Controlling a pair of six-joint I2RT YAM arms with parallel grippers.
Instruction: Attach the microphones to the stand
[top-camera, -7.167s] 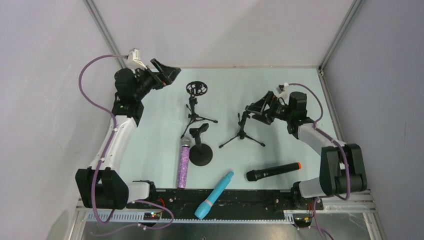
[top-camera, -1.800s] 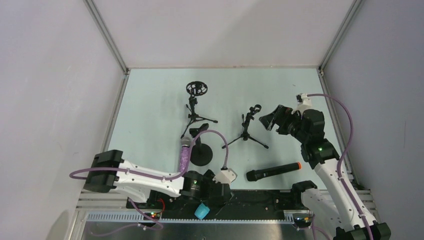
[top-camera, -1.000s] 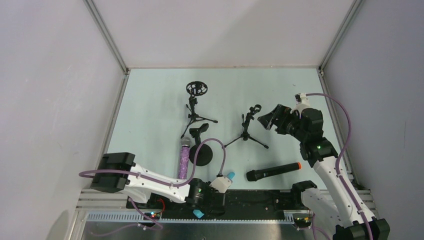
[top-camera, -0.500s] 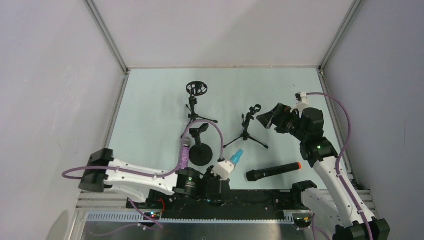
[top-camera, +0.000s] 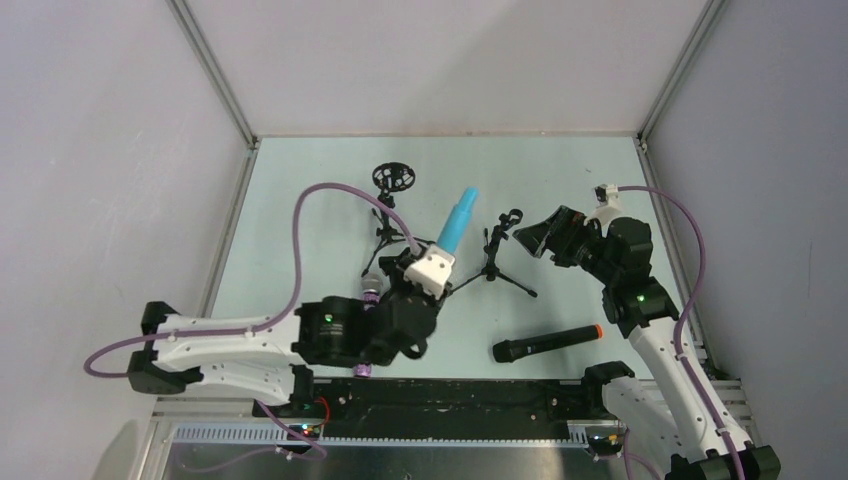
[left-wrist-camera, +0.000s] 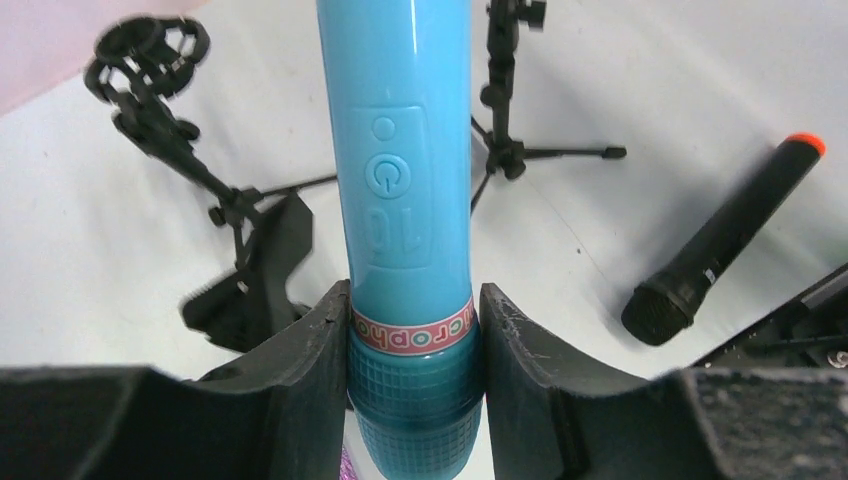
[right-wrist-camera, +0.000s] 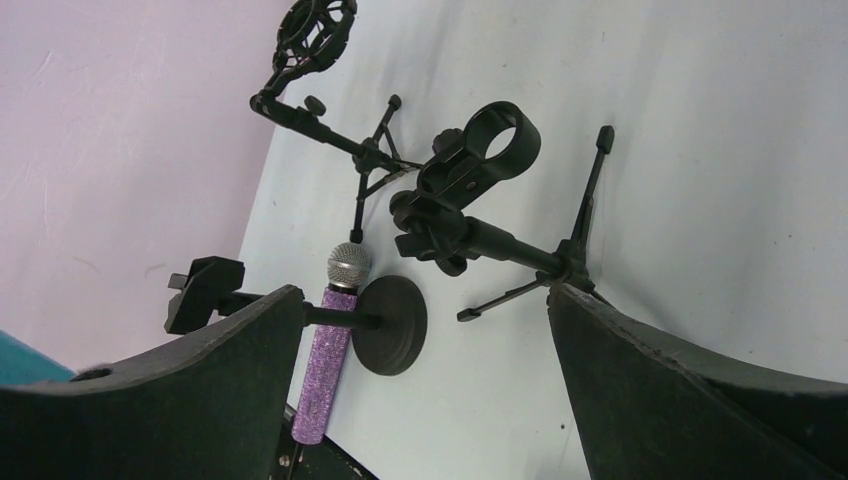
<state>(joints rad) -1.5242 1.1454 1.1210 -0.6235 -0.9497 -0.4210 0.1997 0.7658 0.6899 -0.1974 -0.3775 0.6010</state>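
1. Left wrist view, and here we go: the left fingers (left-wrist-camera: 305, 380) are clenched on the mesh-head end of the cyan-blue microphone (left-wrist-camera: 405, 180). Its barrel juts straight ahead, clear of the surface (left-wrist-camera: 620, 60). The tripod stand (left-wrist-camera: 503, 140) waits just right of the barrel. The black microphone (left-wrist-camera: 720, 250) with the orange ring lies flat, nearer the robot and right of that stand. The danger is a grip this close to one end, because the long barrel could swivel between the pads on contact.

2. Right wrist view: the right fingers (right-wrist-camera: 235, 350) are spread wide and grasp nothing. They flank the tripod stand's ring clip (right-wrist-camera: 500, 135) without touching it. The purple glitter microphone (right-wrist-camera: 325, 375) lies flat, left of that stand and just beside the round-base stand (right-wrist-camera: 392, 322). Nothing braces the tripod, so an off-line push into that narrow ring could tip it.

3. Top view: the cyan-blue microphone is airborne just left of the tripod stand, with the shock-mount stand (top-camera: 392, 178) further left. No microphone is seated yet. The left arm's cable (top-camera: 320, 195) arcs right by the shock-mount stand and could well snag it.
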